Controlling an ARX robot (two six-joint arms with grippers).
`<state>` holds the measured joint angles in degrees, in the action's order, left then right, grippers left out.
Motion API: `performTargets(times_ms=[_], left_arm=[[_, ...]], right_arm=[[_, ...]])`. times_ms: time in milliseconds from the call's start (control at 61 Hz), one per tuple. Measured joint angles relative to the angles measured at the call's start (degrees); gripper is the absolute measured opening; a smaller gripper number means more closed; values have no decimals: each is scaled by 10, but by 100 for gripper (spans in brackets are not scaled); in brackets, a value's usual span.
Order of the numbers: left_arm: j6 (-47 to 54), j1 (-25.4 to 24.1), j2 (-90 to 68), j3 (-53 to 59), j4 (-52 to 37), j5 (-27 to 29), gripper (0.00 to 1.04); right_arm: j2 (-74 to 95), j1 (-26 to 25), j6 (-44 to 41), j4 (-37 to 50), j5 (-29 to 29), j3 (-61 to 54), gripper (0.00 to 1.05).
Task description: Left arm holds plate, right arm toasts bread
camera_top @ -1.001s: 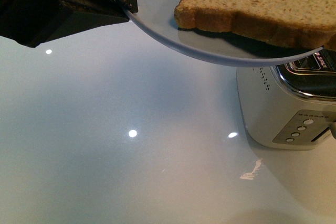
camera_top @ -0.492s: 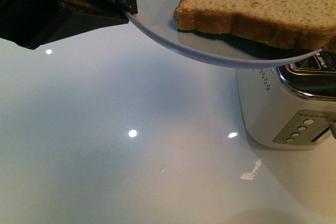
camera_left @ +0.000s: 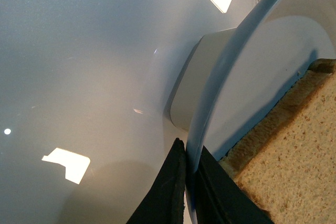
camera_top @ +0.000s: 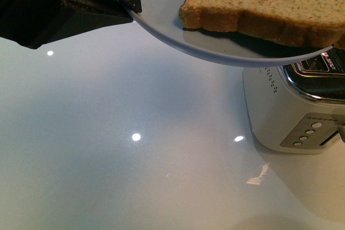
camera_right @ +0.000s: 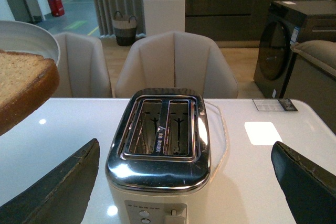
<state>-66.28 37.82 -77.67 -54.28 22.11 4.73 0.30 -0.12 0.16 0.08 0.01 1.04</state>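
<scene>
The left gripper [camera_top: 125,5] is matte black and angular. The right gripper [camera_right: 185,145] has dark, flat, tapering fingers [camera_right: 307,179] with scuffed edges.

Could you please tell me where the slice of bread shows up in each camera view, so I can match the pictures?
Front view: the bread lies on the plate, upper right, above the toaster.
Left wrist view: it rests on the plate's inner face, beside the left pincer clamping the rim.
Right wrist view: one crusty corner at the picture's edge, against the plate, apart from the toaster.
Shared landmark: the plate's pale rim.
</scene>
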Motion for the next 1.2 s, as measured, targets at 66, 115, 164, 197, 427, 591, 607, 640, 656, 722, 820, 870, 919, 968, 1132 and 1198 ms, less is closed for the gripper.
performTargets(times_ms=[66,115,164,197,427,591,607,640,656,722,820,870,919,968,1132,1198], left_arm=[[0,0,0,0,0,0,3],[0,0,0,0,0,0,3],[0,0,0,0,0,0,3],[0,0,0,0,0,0,3],[0,0,0,0,0,0,3],[1,-1,1,0,0,-2,3],[1,-1,1,0,0,-2,3],[1,-1,1,1,0,-2,3],[0,-2,1,1,0,0,3],[0,-2,2,1,0,3,3],[0,-1,2,1,0,-2,3],[0,-1,2,1,0,-2,3],[0,-1,2,1,0,-2,3],[0,-1,2,1,0,-1,3],[0,-1,2,1,0,0,3],[0,-1,2,1,0,-1,3]], right_arm=[[0,0,0,0,0,0,96],[0,0,0,0,0,0,96],[0,0,0,0,0,0,96],[0,0,0,0,0,0,96],[1,0,2,-1,-3,0,96],[122,-35,129,-201,-141,71,96],[121,-35,134,-200,-136,71,96],[119,-33,139,-197,-129,73,96],[117,-33,143,-193,-128,76,96],[117,-37,159,-187,-132,89,96],[130,-50,189,-171,-147,120,96],[143,-57,209,-162,-149,135,96],[157,-58,231,-152,-140,149,96],[171,-49,259,-141,-126,162,96],[223,63,366,-88,-41,178,96],[267,134,416,-30,18,177,96]])
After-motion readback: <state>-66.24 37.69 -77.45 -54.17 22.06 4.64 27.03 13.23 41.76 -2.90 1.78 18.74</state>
